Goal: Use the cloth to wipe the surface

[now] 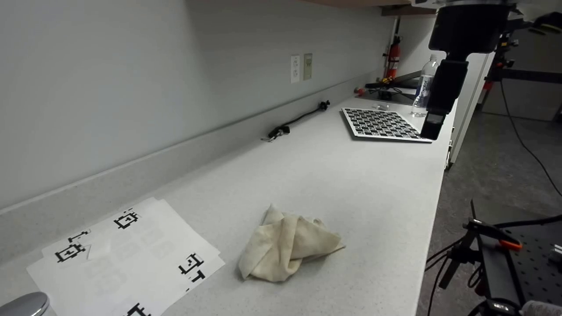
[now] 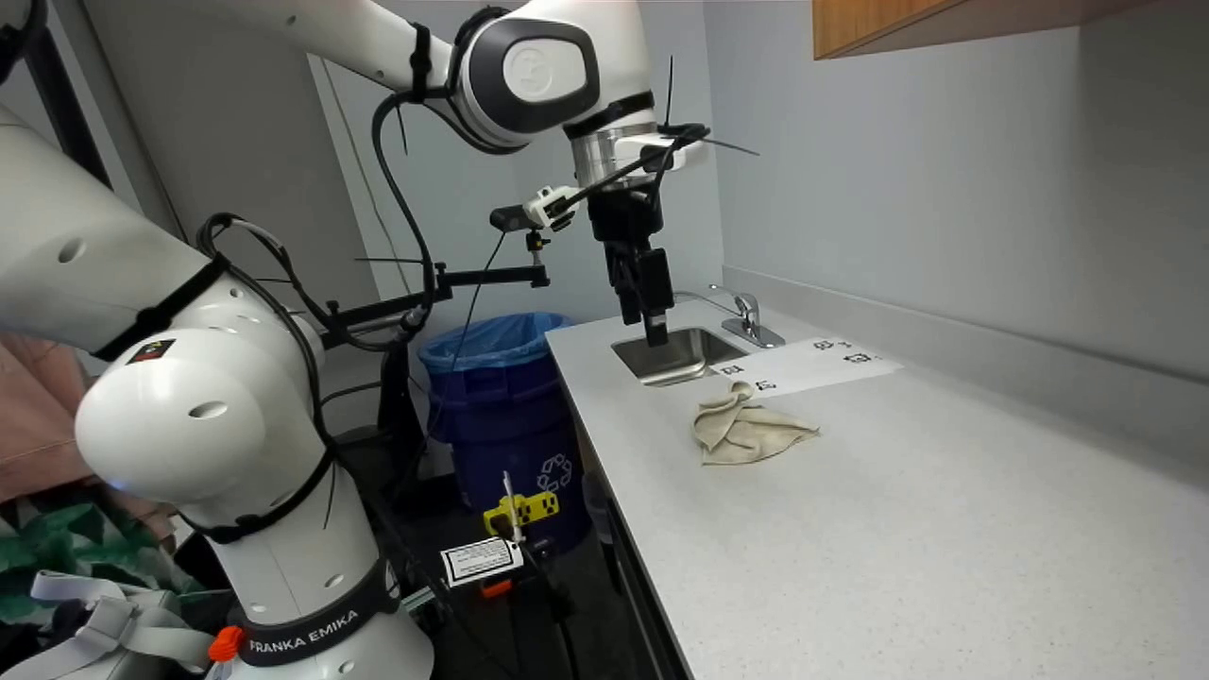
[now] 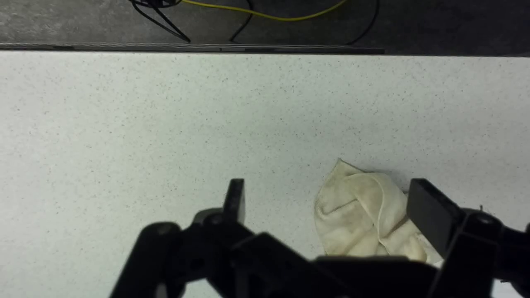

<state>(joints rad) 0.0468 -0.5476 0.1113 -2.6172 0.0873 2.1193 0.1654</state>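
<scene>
A crumpled beige cloth (image 1: 290, 245) lies on the pale speckled countertop (image 1: 351, 184). The cloth (image 2: 751, 433) and the countertop (image 2: 907, 548) also show in the other exterior picture. My gripper (image 1: 432, 127) hangs above the counter, apart from the cloth; it shows in an exterior view too (image 2: 652, 326). In the wrist view my gripper (image 3: 331, 203) has its two fingers wide apart with nothing held. The cloth (image 3: 360, 211) appears below and between the fingers, nearer the right one, which covers part of it. The gripper body hides the cloth's lower part there.
White sheets with black markers (image 1: 136, 259) lie beside the cloth. A sink (image 2: 685, 357) and faucet (image 2: 751, 321) are at one end. A checkered board (image 1: 382, 123), a bottle (image 1: 423, 90) and a black cable (image 1: 303, 116) are farther along. A wall backs the counter; a cabinet (image 2: 907, 24) overhangs.
</scene>
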